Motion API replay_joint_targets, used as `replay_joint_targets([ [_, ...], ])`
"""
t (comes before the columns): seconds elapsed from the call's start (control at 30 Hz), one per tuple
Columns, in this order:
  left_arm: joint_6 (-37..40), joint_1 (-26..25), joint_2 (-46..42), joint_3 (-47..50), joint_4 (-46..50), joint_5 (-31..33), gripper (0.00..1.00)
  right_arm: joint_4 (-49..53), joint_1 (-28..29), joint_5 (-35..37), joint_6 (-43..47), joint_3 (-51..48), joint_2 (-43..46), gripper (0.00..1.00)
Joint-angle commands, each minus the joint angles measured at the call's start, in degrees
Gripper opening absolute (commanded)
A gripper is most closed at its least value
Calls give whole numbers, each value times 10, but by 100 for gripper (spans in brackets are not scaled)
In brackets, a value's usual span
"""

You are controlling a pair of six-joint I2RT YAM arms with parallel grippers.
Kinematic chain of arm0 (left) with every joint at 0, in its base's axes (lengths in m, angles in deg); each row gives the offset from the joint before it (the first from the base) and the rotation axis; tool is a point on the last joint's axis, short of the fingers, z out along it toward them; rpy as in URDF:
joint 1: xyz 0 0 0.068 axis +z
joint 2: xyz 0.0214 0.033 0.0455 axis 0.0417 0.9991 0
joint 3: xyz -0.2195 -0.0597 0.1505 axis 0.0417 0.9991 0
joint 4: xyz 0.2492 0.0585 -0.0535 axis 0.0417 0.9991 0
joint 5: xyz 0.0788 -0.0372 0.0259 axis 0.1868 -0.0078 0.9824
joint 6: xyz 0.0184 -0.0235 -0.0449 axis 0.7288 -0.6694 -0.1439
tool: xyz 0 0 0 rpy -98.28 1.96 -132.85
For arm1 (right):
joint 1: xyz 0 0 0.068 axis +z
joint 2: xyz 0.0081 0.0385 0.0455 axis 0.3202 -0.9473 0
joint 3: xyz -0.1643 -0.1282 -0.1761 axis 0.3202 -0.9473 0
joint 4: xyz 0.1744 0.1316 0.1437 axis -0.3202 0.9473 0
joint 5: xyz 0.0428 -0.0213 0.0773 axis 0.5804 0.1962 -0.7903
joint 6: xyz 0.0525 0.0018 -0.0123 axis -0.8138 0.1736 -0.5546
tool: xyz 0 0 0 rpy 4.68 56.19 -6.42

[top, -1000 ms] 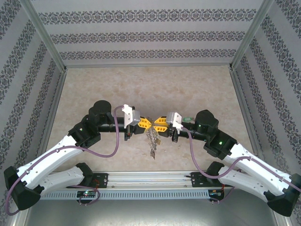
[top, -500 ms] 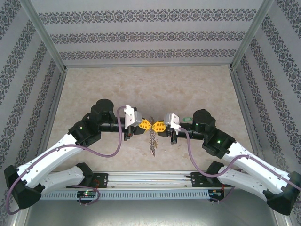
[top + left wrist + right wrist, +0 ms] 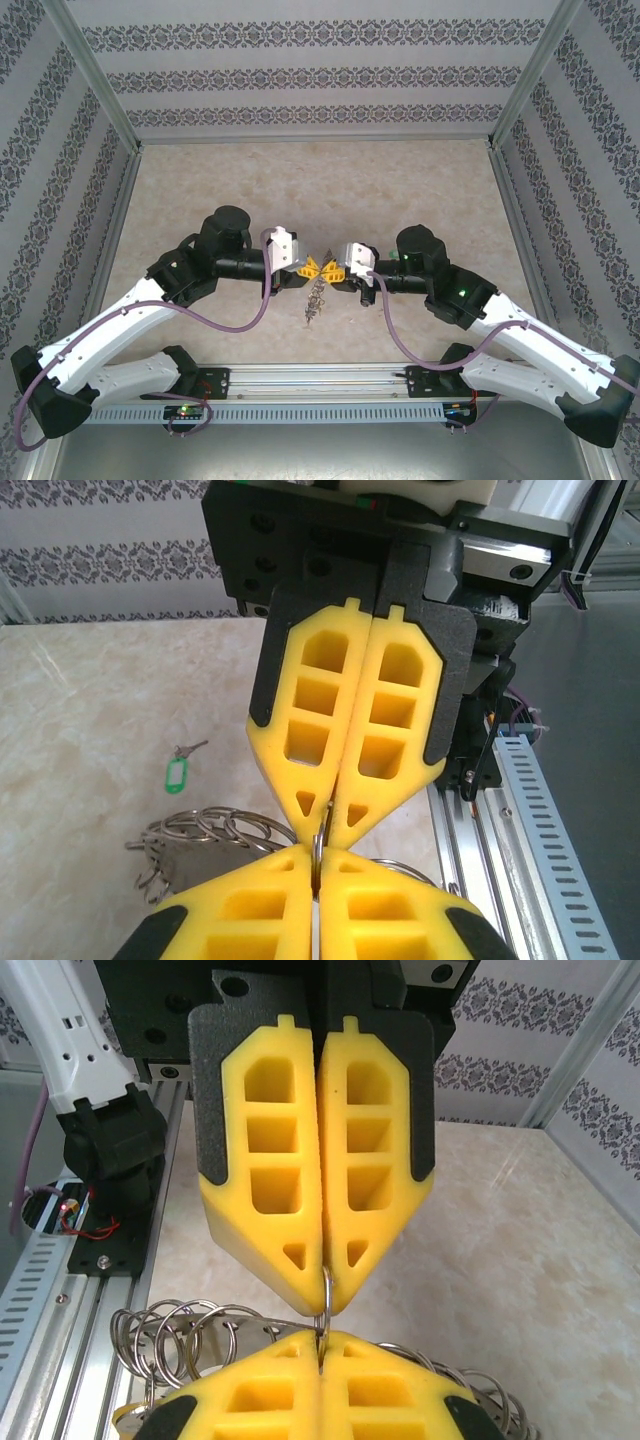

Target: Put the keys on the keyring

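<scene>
My two grippers meet tip to tip above the middle of the table. The left gripper [image 3: 313, 267] and the right gripper [image 3: 336, 271] are both shut on the same thin wire loop of the keyring [image 3: 316, 298]. Its bundle of silvery rings and small keys hangs below the tips, down toward the table. In the left wrist view the loop stands edge-on between my fingertips [image 3: 290, 870], with the keyring's coils [image 3: 205, 830] trailing left. The right wrist view shows the same pinch and more of the keyring's coils [image 3: 165, 1340]. A key with a green tag [image 3: 177, 774] lies apart on the table.
The aluminium rail [image 3: 320, 378] with both arm bases runs along the near edge, close behind the grippers. The marble-patterned table [image 3: 320, 190] stretches to patterned walls with metal corner posts [image 3: 520, 85]. The purple cable [image 3: 235, 318] loops beside the left arm.
Both grippers have come down a little toward the table. The right jaws have closed on the loop. The hanging bundle has swung slightly left.
</scene>
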Motion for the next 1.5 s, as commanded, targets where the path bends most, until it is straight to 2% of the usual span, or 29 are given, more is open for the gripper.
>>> replay_joint_targets([
  [0.0, 16, -3, 4, -12, 20, 3, 9, -4, 10, -5, 19, 29, 2, 0],
  [0.07, 17, -3, 4, -12, 18, 4, 8, -1, 12, -6, 23, 30, 2, 0],
  [0.13, 16, -3, 3, -12, 15, 3, 0, 2, 13, -6, 23, 30, 3, 0],
  [0.27, -2, -3, -9, 2, -13, 0, 0, 1, 13, 7, 18, 23, 9, 0],
  [0.3, -6, -3, -13, 7, -20, 3, 0, 0, 13, 12, 13, 20, 11, 7],
  [0.37, -12, -3, -19, 17, -29, 12, 0, -2, 13, 32, -6, 12, 19, 32],
  [0.47, -19, -1, -20, 30, -29, 32, 0, 1, 12, 90, -40, 0, 42, 46],
  [0.53, -30, -1, -27, 46, -37, 47, 0, 12, 10, 143, -68, -2, 63, 59],
  [0.6, -44, 3, -38, 65, -49, 60, 0, 40, -6, 193, -96, 7, 76, 66],
  [0.67, -59, 6, -48, 82, -61, 67, 0, 82, -49, 228, -129, 25, 73, 72],
  [0.83, -92, 6, -70, 88, -73, 88, 0, 256, -232, 244, -238, 120, -33, 90],
  [0.9, -101, 6, -80, 82, -67, 84, 0, 307, -284, 256, -230, 141, -87, 93],
  [0.97, -113, 6, -90, 82, -70, 82, 0, 328, -315, 284, -207, 150, -131, 94],
  [1.13, -127, 6, -112, 83, -51, 63, 0, 357, -386, 291, -130, 179, -251, 92],
  [1.3, -144, 6, -132, 91, -64, 42, 0, 410, -384, 329, -30, 235, -378, 86],
  [1.37, -142, 7, -131, 83, -54, 39, 0, 407, -367, 346, 34, 242, -404, 82],
  [1.47, -144, 7, -138, 86, -61, 24, 0, 376, -350, 345, 130, 228, -422, 83],
])
